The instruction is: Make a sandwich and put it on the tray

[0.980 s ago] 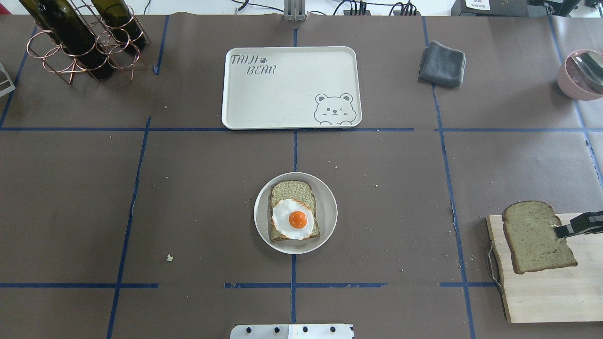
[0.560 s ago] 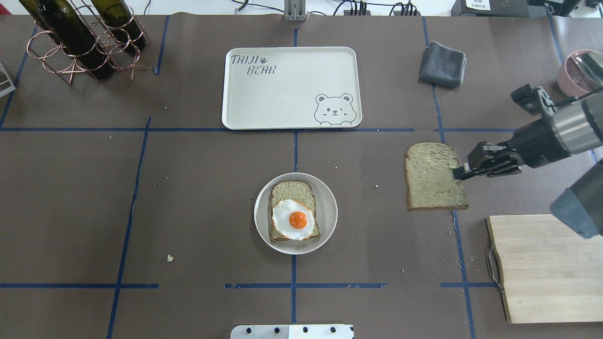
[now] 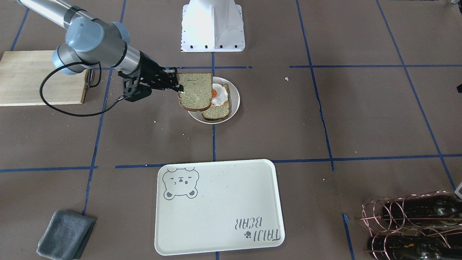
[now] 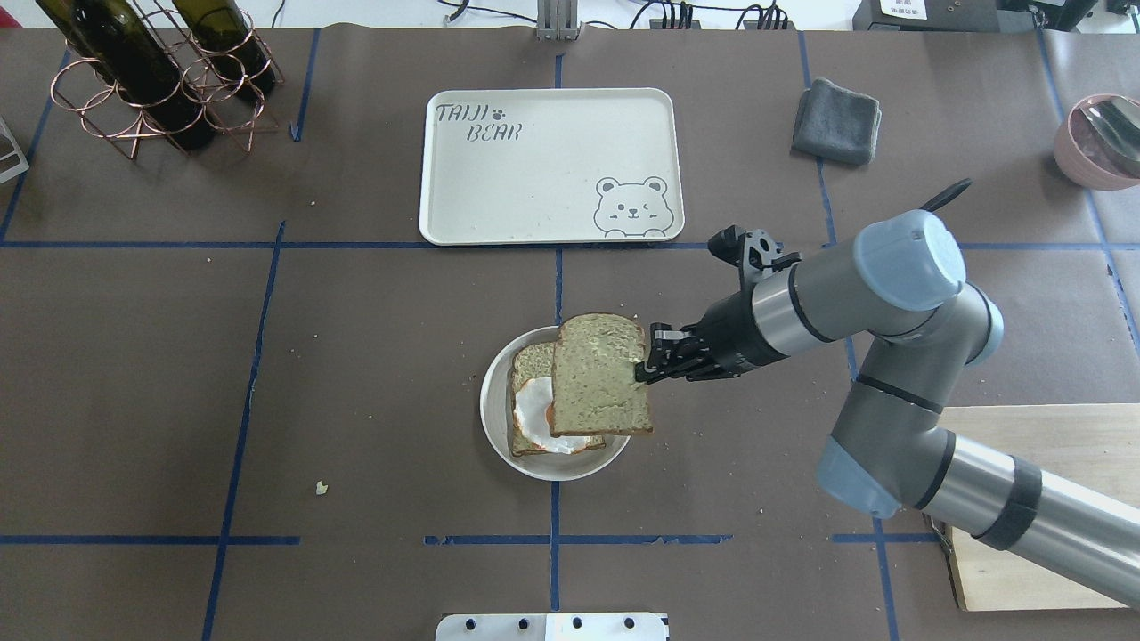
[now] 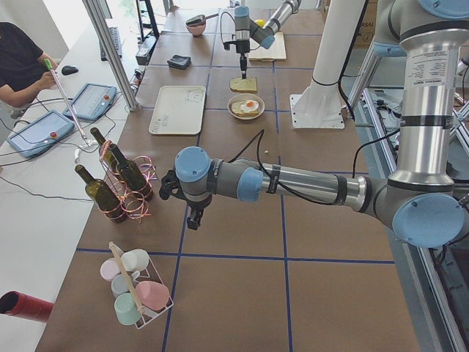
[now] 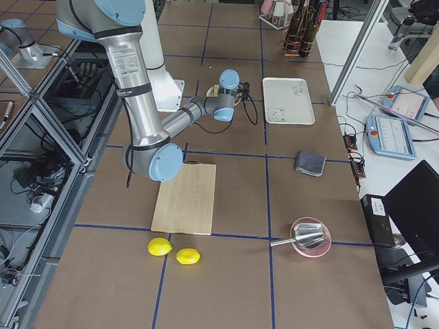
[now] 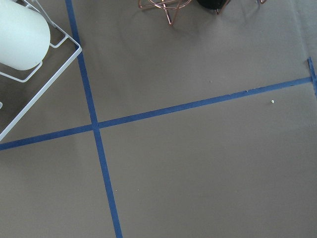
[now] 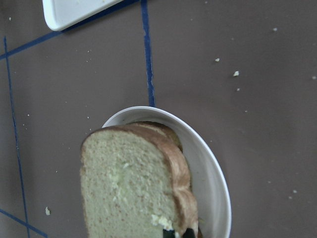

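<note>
The counter (image 4: 356, 374) carries the tray (image 4: 534, 178), well apart from the plate (image 4: 492, 409). The base slice (image 4: 530, 365) lies on the plate, with the egg (image 4: 534, 414) on top. The top slice (image 4: 597, 374) hangs above them, offset toward the right hand (image 4: 643, 369), which is clamped on its edge. Left hand (image 5: 192, 218): opening cannot be told.

— What fills the lower frame?
— A bread slice (image 8: 131, 188), crust edge to the right, covering the left part of a white plate (image 8: 213, 183)
— And up top?
— The tray (image 8: 74, 10) corner, beyond blue tape (image 8: 147, 54); crumbs (image 8: 236, 73) on the brown table (image 8: 262, 129)
</note>
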`<state>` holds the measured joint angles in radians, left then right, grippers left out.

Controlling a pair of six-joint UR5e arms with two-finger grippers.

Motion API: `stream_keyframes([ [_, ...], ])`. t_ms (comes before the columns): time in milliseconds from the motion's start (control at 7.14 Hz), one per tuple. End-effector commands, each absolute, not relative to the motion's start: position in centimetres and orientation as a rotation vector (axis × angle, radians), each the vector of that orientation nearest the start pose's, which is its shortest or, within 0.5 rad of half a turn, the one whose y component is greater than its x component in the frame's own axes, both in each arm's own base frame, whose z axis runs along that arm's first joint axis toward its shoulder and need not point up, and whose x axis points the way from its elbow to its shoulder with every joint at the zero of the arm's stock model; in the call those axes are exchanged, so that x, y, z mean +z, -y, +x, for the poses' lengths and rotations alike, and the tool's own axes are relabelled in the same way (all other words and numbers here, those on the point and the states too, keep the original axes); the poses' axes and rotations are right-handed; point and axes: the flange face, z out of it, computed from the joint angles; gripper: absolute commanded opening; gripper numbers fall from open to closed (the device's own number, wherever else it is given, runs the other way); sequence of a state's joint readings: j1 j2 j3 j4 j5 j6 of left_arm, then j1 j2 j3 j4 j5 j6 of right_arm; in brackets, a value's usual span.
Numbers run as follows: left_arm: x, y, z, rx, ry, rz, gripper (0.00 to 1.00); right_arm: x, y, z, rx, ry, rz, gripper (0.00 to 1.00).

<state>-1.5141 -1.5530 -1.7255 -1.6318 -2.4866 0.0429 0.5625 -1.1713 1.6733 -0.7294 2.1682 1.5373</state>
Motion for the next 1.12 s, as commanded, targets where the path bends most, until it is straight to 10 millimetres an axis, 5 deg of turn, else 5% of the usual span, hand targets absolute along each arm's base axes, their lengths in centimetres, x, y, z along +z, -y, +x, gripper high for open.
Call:
stream_keyframes([
  [0,57.4,49.3,-2.6,0.183,-0.915,0.178,1.0,26.7,37.3,-52.6,0.051,1.335,-0.094,0.0],
  [980,57.4,49.3,-2.6,0.183,-0.915,0.178,1.0,27.4,37.7,-52.8,0.074,1.299,-0.089,0.0],
])
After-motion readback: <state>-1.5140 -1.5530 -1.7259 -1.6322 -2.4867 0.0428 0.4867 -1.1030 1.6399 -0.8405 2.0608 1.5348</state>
